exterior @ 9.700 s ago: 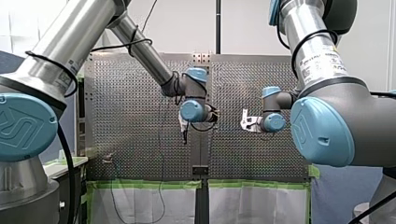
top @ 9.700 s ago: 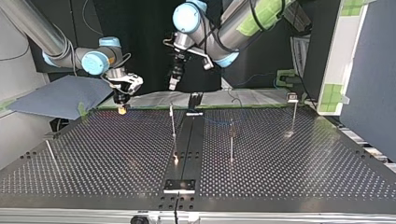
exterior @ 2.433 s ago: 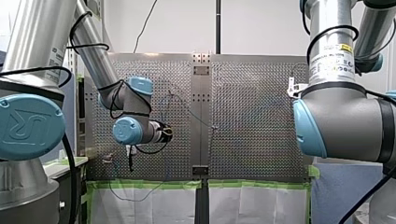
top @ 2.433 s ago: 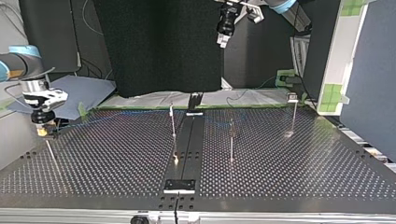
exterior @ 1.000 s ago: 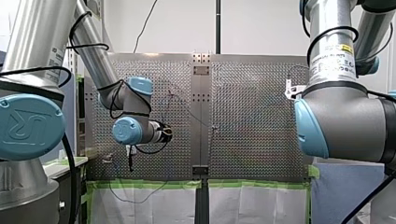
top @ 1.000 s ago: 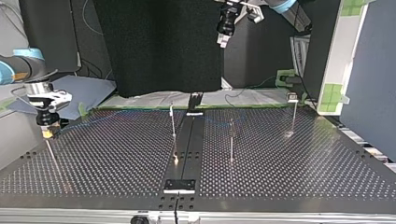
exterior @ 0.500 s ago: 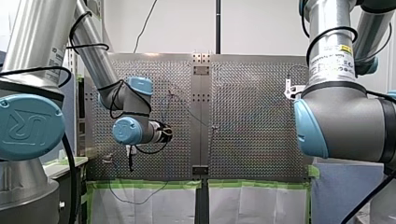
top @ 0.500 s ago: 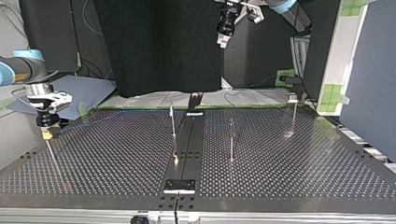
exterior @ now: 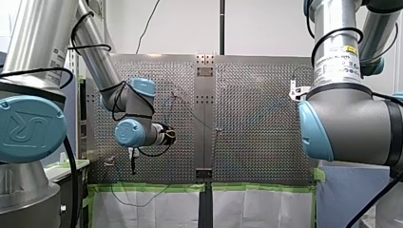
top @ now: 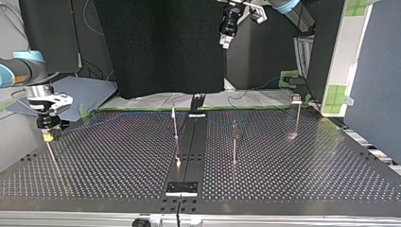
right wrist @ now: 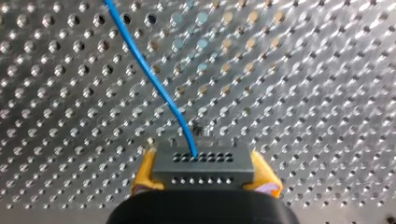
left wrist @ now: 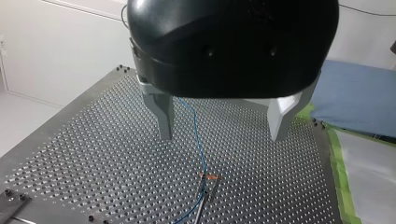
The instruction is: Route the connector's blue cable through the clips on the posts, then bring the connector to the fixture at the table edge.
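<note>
In the right wrist view a black connector [right wrist: 203, 163] sits between the yellow pads [right wrist: 145, 173] of my right gripper [right wrist: 204, 183], which is shut on it. The blue cable [right wrist: 154, 79] leaves its face and runs off over the perforated plate. In the top view my right gripper [top: 46, 134] hangs low at the table's left edge, just over a thin slanted rod [top: 53, 158]. The cable [top: 118, 118] stretches from there toward the posts [top: 175, 124]. My left gripper [left wrist: 222, 135] is open and holds nothing, high above the table [top: 226, 40], with the cable [left wrist: 196, 135] and a clip [left wrist: 208, 177] far below it.
Two more posts [top: 234, 142] [top: 297, 118] stand at the top view's right of a dark centre rail [top: 189, 151]. A blue-grey pad [top: 71, 97] lies beyond the table's far left corner. Green tape [exterior: 204, 187] edges the plate in the front view.
Over the last second nothing has visibly moved. Since the oldest frames my right gripper went from the table's middle to the top view's left edge, and my left gripper rose.
</note>
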